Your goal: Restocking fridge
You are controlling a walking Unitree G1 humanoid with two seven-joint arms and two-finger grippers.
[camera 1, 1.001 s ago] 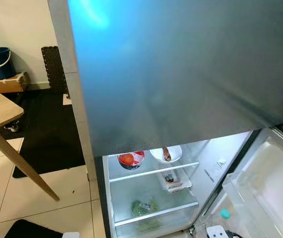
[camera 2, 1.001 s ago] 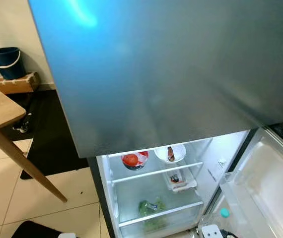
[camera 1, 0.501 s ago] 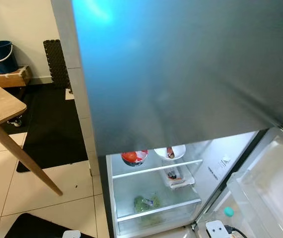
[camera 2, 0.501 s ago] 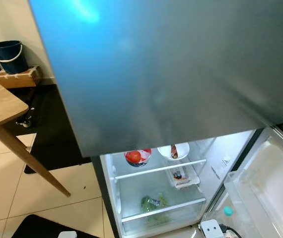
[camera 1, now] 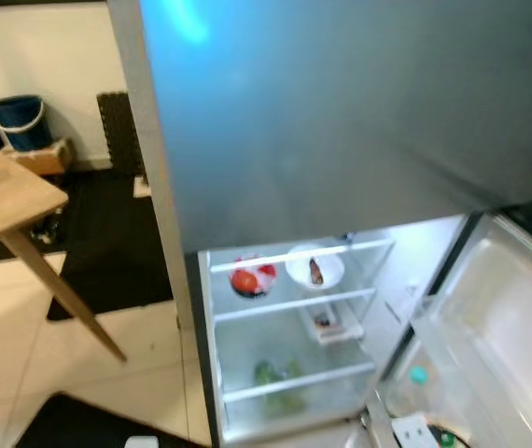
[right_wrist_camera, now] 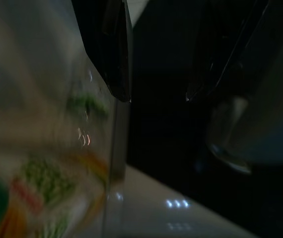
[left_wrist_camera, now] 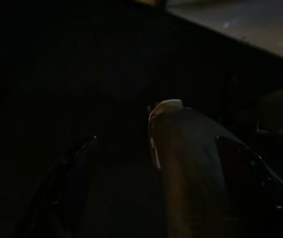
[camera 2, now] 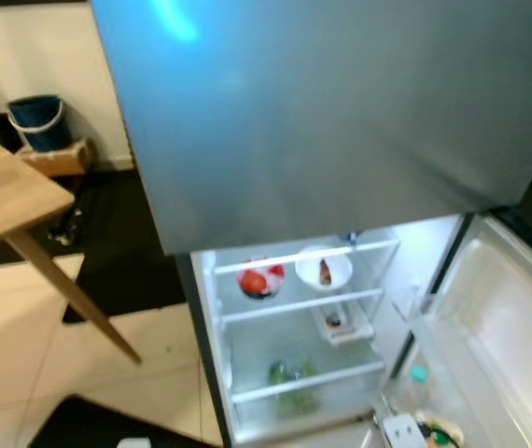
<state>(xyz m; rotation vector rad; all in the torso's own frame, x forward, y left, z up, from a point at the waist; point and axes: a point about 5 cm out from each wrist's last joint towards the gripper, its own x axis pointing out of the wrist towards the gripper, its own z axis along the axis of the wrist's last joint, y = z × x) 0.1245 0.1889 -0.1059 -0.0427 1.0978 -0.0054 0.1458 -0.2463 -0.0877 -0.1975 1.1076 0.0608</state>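
Note:
The fridge's grey upper door [camera 1: 341,112] is closed; the lit lower compartment [camera 1: 294,327] stands open. On its shelves sit a bowl with a tomato [camera 1: 245,278], a white bowl [camera 1: 315,269], a small clear box [camera 1: 327,322] and greens [camera 1: 271,375] at the bottom. The lower door [camera 1: 504,327] swings out to the right, with a teal-capped bottle [camera 1: 419,375] in its bin. In the dark left wrist view my left gripper [left_wrist_camera: 156,139] has its fingers apart, a pale rounded shape [left_wrist_camera: 186,163] between them. My right gripper [right_wrist_camera: 156,98] is open beside a blurred, colourfully printed surface [right_wrist_camera: 42,163].
A wooden table [camera 1: 14,201] with a slanted leg stands at the left, over white floor tiles and a black mat [camera 1: 107,252]. A blue bucket [camera 1: 19,121] rests on a wooden box by the far wall. Another dark mat [camera 1: 79,425] lies at my feet.
The whole picture has shifted and blurred, so the camera moved. More of the fridge's interior now shows, including a shelf rail above the bowls. Nothing inside has moved.

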